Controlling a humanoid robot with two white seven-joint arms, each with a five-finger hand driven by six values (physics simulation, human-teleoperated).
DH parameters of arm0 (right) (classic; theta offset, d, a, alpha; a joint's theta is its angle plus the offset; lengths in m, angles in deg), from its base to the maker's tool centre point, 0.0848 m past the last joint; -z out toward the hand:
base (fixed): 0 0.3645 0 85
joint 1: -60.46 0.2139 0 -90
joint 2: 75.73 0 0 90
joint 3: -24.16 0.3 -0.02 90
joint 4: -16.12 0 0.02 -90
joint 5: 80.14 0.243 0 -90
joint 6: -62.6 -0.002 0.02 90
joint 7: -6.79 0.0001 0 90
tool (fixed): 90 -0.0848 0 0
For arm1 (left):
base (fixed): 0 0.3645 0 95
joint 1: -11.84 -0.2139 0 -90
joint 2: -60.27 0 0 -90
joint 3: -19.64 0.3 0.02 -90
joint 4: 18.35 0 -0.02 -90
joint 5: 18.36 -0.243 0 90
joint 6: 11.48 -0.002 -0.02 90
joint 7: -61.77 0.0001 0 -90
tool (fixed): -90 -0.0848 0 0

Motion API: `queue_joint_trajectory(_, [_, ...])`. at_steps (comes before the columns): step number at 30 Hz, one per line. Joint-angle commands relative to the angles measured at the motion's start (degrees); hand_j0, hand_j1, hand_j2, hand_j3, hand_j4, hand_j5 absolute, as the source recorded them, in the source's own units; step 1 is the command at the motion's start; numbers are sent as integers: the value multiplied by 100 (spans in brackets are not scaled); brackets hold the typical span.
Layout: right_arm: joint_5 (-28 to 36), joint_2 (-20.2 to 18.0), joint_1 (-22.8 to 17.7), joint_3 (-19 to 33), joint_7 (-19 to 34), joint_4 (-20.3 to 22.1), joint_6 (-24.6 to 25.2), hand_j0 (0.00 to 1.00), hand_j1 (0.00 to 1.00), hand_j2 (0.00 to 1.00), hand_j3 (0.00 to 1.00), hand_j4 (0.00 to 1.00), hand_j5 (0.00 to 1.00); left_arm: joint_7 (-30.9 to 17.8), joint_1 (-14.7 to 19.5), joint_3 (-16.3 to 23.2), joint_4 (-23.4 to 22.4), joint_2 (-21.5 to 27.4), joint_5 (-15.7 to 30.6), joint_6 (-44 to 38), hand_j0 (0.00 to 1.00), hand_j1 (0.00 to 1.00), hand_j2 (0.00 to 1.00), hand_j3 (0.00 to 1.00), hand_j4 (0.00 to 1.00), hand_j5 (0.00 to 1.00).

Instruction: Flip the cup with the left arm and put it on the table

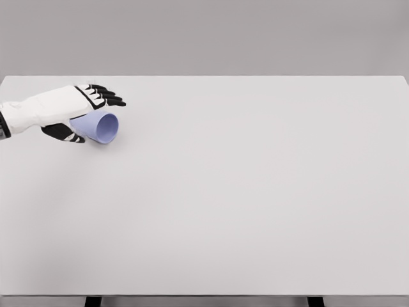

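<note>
— Cup point(102, 127): lying on its side at the far left of the white table point(243, 204), mouth turned toward the camera and right.

— Left hand point(80, 109): over it, fingers point(108, 97) extended above, thumb beneath; firm grasp impossible to confirm.

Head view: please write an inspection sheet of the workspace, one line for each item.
Surface: white table, plain.
Job's things: light blue cup on its side at the far left, mouth turned toward the camera and right.
Clutter: nothing seen.
Grippers: left hand over the cup, fingers extended above it, thumb below; firm grasp cannot be confirmed. Right hand not in view.
Cables: nothing seen.
Surroundings: grey wall behind; dark table legs at the bottom edge.
</note>
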Motion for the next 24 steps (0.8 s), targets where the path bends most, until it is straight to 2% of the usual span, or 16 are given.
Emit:
queue_joint_trajectory(1, [4, 0, 0, 2, 1, 1, 1, 100, 100, 100, 100, 100, 100, 0, 0, 173, -109, 6, 161, -7, 100, 100, 100, 100, 100, 100])
queue_joint_trajectory(3, [4, 0, 0, 2, 1, 1, 2, 100, 100, 100, 100, 100, 100, 0, 79, 322, -232, -3, 389, -7, 100, 100, 100, 100, 100, 100])
queue_joint_trajectory(7, [4, 0, 0, 2, 1, 1, 2, 100, 100, 100, 100, 100, 100, 0, 141, 331, -478, -56, 600, -7, 100, 100, 100, 100, 100, 100])
queue_joint_trajectory(11, [4, 0, 0, 2, 1, 1, 2, 100, 100, 100, 100, 100, 100, 0, 141, 401, -531, -65, 917, -7, 100, 100, 100, 100, 100, 100])
queue_joint_trajectory(21, [4, 0, 0, 2, 1, 1, 2, 100, 100, 100, 100, 100, 100, -26, 185, 419, -848, -390, 1462, -1028, 100, 100, 100, 100, 100, 100])
queue_joint_trajectory(24, [4, 0, 0, 2, 1, 1, 1, 100, 100, 100, 100, 100, 100, -132, 202, 428, -1014, -521, 1462, -1064, 100, 100, 100, 100, 100, 100])
